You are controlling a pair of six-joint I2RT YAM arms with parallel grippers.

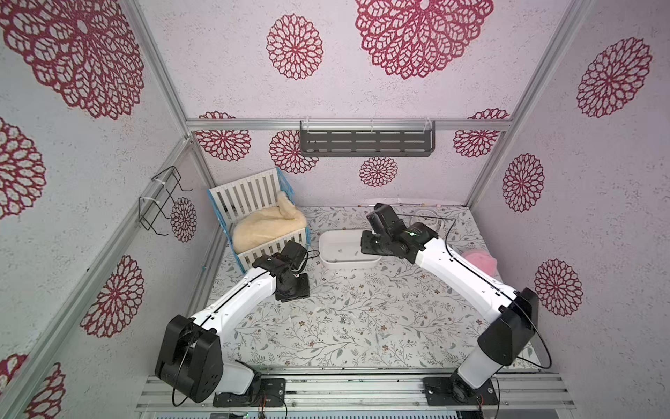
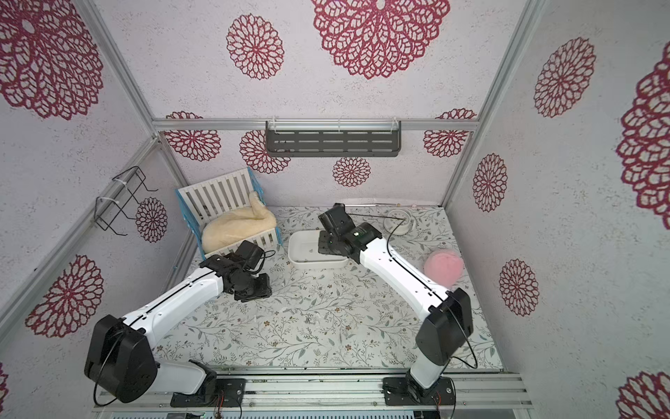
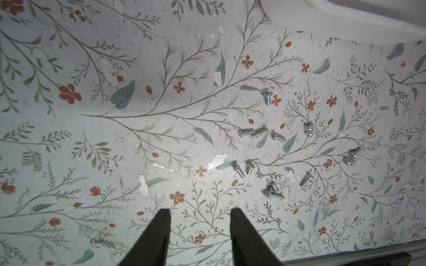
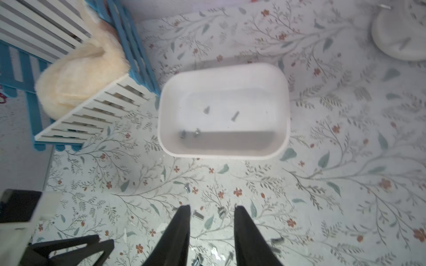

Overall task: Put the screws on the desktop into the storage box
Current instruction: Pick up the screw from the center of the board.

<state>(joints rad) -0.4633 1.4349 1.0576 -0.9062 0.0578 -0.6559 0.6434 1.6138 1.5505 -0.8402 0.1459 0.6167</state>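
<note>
**Above the storage box [image 1: 327, 258]: right gripper [image 1: 369, 247] empty**

In both top views it hangs at the box's end. Left wrist: left gripper [image 3: 200, 210] spread, empty, above the desktop [image 3: 103, 138]; loose screws [image 3: 259, 133] beyond. Right wrist: fingers spread; four screws lie inside the box.

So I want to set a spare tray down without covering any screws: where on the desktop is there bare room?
Bare: the front strip of the desktop along the rail, and the strip behind the storage box, beside the crib. Crowded: the middle, in front of the box, where the screws lie scattered.
</note>
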